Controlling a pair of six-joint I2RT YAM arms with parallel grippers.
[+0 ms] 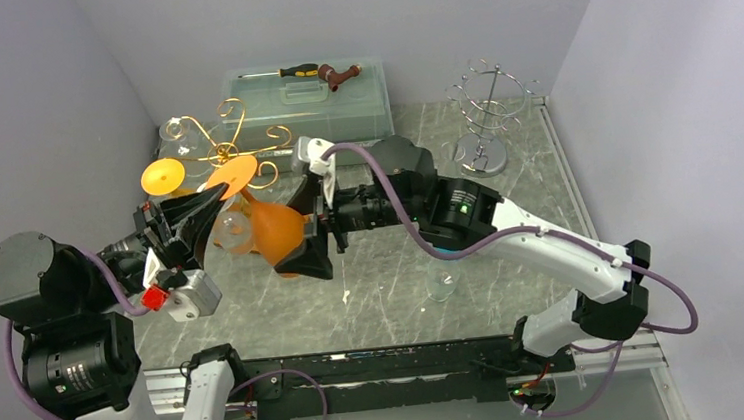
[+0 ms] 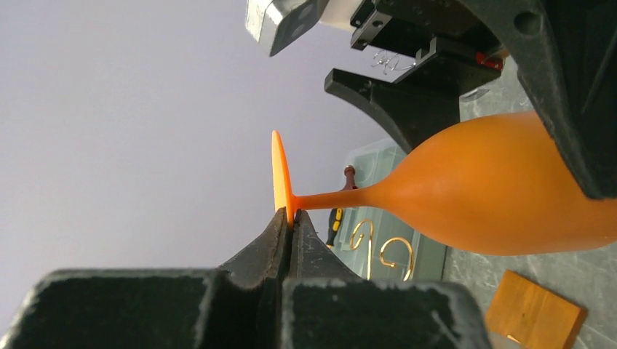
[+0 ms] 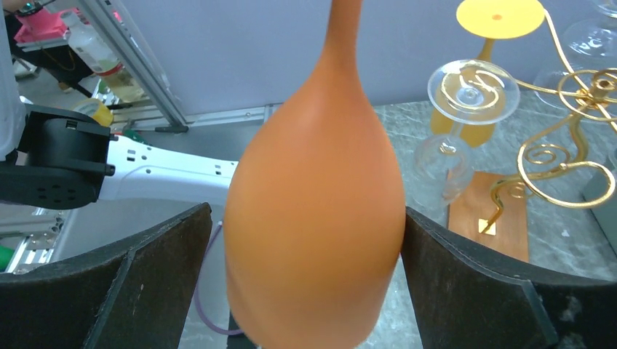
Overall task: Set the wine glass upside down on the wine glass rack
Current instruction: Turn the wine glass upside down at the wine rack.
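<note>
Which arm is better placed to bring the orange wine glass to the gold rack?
Left. The left gripper is shut on the foot of the orange wine glass, near the gold rack; the right gripper stands open around the bowl.

I see the wine glass (image 3: 313, 218) as smooth, matt orange; the rack (image 3: 598, 86), upper right, is glossy gold wire on a wooden base (image 3: 502, 211); the surface (image 1: 395, 298) looks like marble.
</note>
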